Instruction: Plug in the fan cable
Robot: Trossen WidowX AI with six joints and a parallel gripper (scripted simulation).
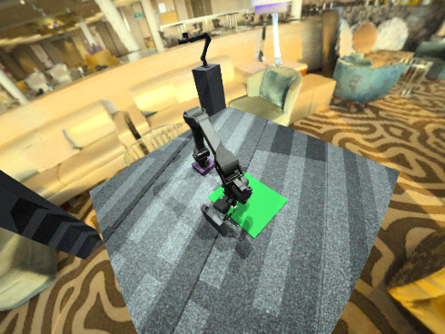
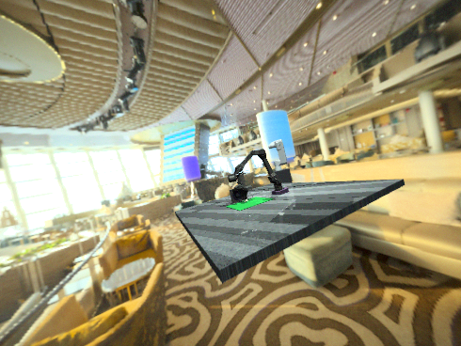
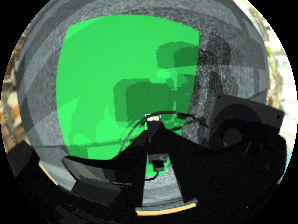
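1 black jointed arm (image 1: 217, 147) (image 2: 258, 152) stands on a purple base plate (image 1: 198, 171) (image 2: 285, 191) on the grey striped tabletop (image 1: 291, 254) (image 2: 263, 235) (image 3: 40, 85). Flat green square board (image 1: 268, 204) (image 2: 251, 204) (image 3: 95, 65) lies on the tabletop. Black gripper (image 2: 239, 199) (image 3: 154, 132) is at the board's edge, fingers nearly together, jaws clamped on something small; likely the cable's plug, dark, partly hidden. Small pale connector (image 3: 153, 118) shows at the fingertips; can't tell if plugged in. Thin dark curved cable (image 3: 172, 112) runs to the black square fan (image 3: 240, 117), beside the board. Hand not off yet.
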